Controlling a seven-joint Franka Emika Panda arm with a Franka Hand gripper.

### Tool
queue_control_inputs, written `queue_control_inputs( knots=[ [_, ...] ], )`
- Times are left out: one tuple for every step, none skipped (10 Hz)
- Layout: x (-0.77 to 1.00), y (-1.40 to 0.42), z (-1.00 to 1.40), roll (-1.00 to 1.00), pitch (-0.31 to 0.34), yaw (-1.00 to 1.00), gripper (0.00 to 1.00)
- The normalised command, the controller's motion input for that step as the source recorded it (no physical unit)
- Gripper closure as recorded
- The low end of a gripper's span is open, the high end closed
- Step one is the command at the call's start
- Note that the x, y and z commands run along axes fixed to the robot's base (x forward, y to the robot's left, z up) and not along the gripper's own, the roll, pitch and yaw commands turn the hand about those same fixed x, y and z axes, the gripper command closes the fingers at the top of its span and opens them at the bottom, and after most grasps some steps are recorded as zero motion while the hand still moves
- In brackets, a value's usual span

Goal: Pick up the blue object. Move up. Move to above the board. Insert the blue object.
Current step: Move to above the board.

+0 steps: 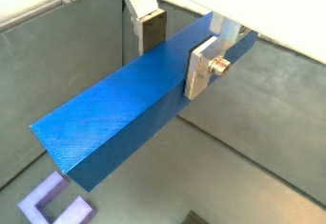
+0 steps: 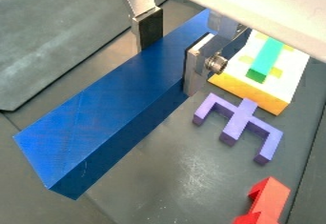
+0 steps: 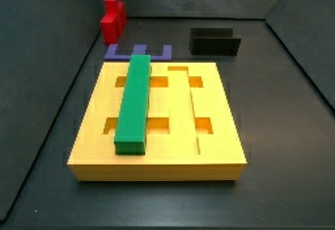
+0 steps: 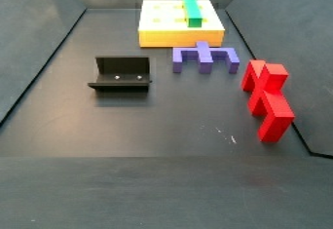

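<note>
Above purple piece (image 2: 234, 120), tool (image 2: 174, 43) clamping blue object (image 2: 109, 118)

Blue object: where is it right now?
The blue object is clamped in the claw, visible in both wrist views and at the top edge of one side view, raised off the floor; the purple piece and the board lie below, beside it.

We see the gripper (image 1: 176, 49) closed on the blue object (image 1: 133, 104) in both wrist views: flat silver metal finger plates (image 1: 201, 68), dark matt pads. Blue object looks like matt plastic with a fine ribbed, printed-looking texture. The board (image 3: 160, 146), green bar (image 3: 133, 102) and red piece (image 4: 268, 98) read as smooth matt plastic. Fixture (image 4: 121, 75) is dark, matt. Floor (image 4: 117, 174) is dark with a slight sheen.
</note>
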Motion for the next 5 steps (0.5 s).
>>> queue_control_inputs(
  knots=[
    [0.06,0.01,0.2,0.0,0.068,0.0,1.0],
    [-0.05,-1.4,0.18,0.04,0.243,0.39,1.0],
    [-0.06,-1.4,0.16,0.09,0.202,0.35,1.0],
    [-0.06,-1.4,0.17,0.1,0.147,0.28,1.0],
    [-0.06,-1.4,0.16,0.03,0.059,0.14,1.0]
  ],
)
